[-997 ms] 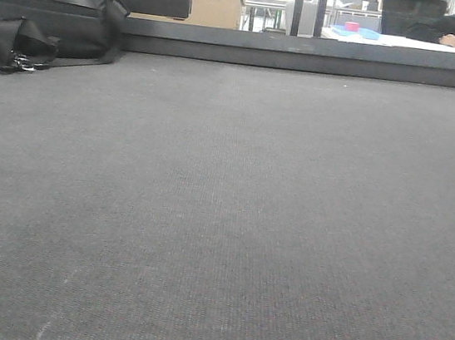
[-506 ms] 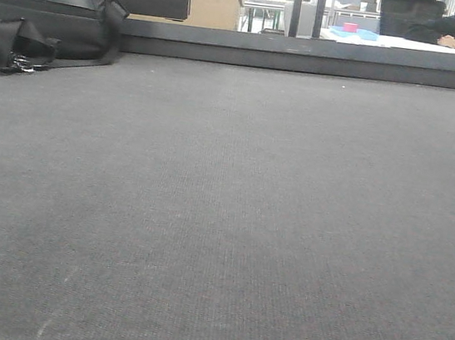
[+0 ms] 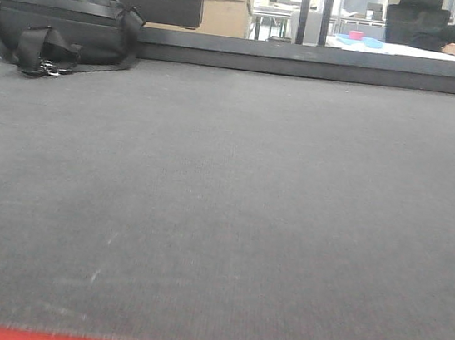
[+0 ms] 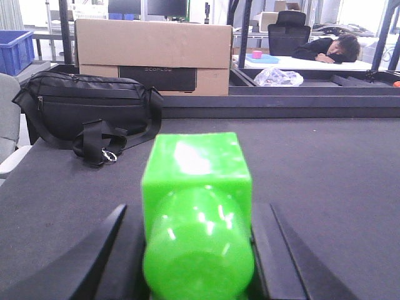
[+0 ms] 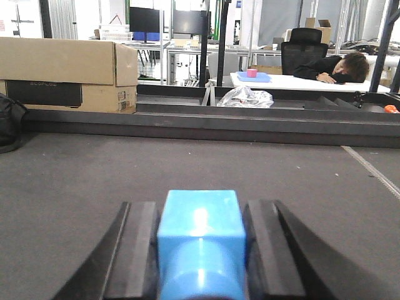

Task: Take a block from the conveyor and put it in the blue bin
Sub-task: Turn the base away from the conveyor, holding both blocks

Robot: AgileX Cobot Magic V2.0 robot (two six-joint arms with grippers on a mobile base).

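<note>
Left gripper [image 4: 197,209] fingers [image 4: 112,250] clasp green block [image 4: 197,181]; right gripper [image 5: 200,206] fingers [image 5: 134,250], blue block [image 5: 200,228]

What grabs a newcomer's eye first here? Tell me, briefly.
The bright green block clamped in the left gripper and the light blue block in the right gripper fill the wrist views. Behind them, a black bag lies at the far left of the dark conveyor, and a person slumps over a white desk beyond.
</note>
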